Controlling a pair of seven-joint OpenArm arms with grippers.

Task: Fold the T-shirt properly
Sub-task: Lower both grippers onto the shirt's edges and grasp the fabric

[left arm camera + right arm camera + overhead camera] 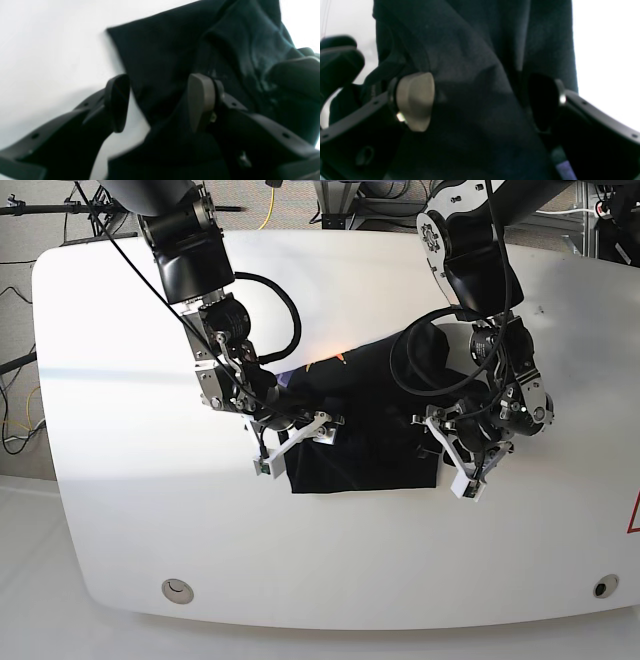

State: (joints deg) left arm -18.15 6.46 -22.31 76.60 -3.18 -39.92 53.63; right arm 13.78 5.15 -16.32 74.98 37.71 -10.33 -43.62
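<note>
The black T-shirt (365,425) lies bunched in a rough rectangle at the middle of the white table (130,380), with its orange tag (340,358) at the far edge. My right gripper (297,446) is open over the shirt's left part. In the right wrist view the right gripper (480,101) has its jaws wide apart with wrinkled fabric (470,62) between them. My left gripper (450,455) is open at the shirt's near right edge. In the left wrist view the left gripper (160,102) straddles a folded edge of the shirt (170,50).
Black cables (270,290) loop from both arms above the shirt. More cables and stands (300,195) sit beyond the table's far edge. Two round holes (177,588) mark the near edge. Bare white table shows to the left, right and front of the shirt.
</note>
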